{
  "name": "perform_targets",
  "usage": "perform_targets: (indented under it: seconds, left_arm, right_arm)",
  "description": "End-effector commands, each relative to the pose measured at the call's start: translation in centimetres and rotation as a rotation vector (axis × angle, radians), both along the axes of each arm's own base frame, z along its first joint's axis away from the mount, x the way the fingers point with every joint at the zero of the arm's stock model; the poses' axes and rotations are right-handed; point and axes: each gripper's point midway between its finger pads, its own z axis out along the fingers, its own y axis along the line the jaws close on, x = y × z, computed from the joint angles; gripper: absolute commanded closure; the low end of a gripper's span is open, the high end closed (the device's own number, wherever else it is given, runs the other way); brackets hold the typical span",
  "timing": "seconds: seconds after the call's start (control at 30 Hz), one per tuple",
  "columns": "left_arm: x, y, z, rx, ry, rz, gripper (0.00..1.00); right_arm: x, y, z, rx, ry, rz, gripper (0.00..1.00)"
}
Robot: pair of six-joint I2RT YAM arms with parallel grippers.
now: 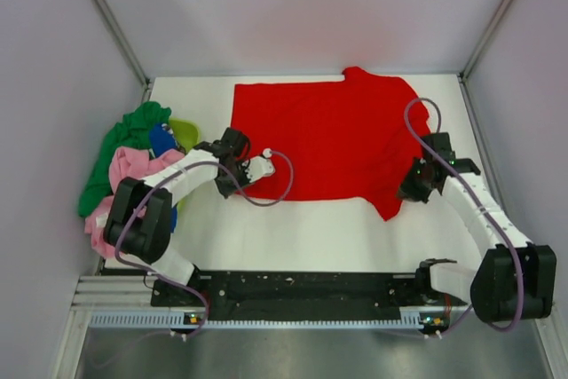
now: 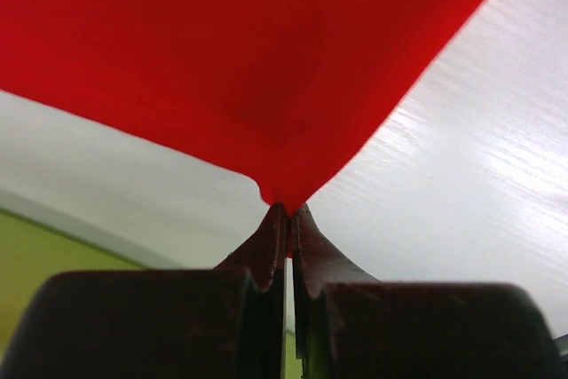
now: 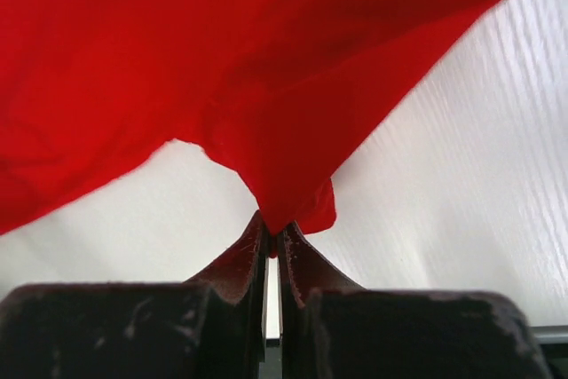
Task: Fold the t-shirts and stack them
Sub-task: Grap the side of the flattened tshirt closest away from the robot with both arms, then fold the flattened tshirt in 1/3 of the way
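Both grippers are clamped on the red t-shirt [image 1: 328, 139], which lies spread across the far middle of the white table [image 1: 302, 237], plain side up. The left gripper [image 1: 234, 187] sits at the shirt's near left corner, and in the left wrist view its jaws are pressed together with only a sliver of red cloth [image 2: 266, 68] caught at the tips [image 2: 287, 210], the fabric rising from there in a taut peak above the table [image 2: 479, 184]. The right gripper [image 1: 412, 191] is at the shirt's right edge, just above the near right corner. The right wrist view shows it [image 3: 271, 226] likewise closed on a pinch of red fabric [image 3: 266, 59] that bunches and folds around the tips, with a small flap hanging beside them. At the table's left edge, well apart from the red shirt, the other t-shirts lie in a loose heap: a green one [image 1: 120, 144] farthest back, a pink one [image 1: 129, 169] nearer, and a bit of blue [image 1: 162, 139] between them, all crowded against a lime-green basket [image 1: 186, 133] that the left arm partly hides.
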Motion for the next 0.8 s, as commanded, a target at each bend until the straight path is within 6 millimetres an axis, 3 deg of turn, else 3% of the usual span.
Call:
perform_targets:
  seconds: [0.0,0.13,0.43,0.6,0.77]
  left_arm:
    - [4.7,-1.6,4.4,-0.050,-0.121,0.070,1.00]
    - [8.9,-2.1,6.4,-0.044,-0.199,0.142,1.00]
    - [17.2,-1.1,7.7,0.017,-0.338,0.287,1.00]
    - [19.5,-0.1,7.3,0.057,-0.348,0.331,1.00]
    - [21.3,0.9,6.7,0.082,-0.384,0.372,1.00]
  right_arm:
    - [7.5,-1.3,6.3,-0.065,-0.205,-0.017,1.00]
    - [14.0,-3.4,9.0,-0.139,-0.309,-0.056,1.00]
    - [24.3,-3.4,7.1,-0.142,-0.305,0.027,1.00]
    - [27.4,-3.6,6.1,-0.166,-0.309,0.071,1.00]
    - [28.6,-4.0,5.8,-0.198,-0.316,0.089,1.00]
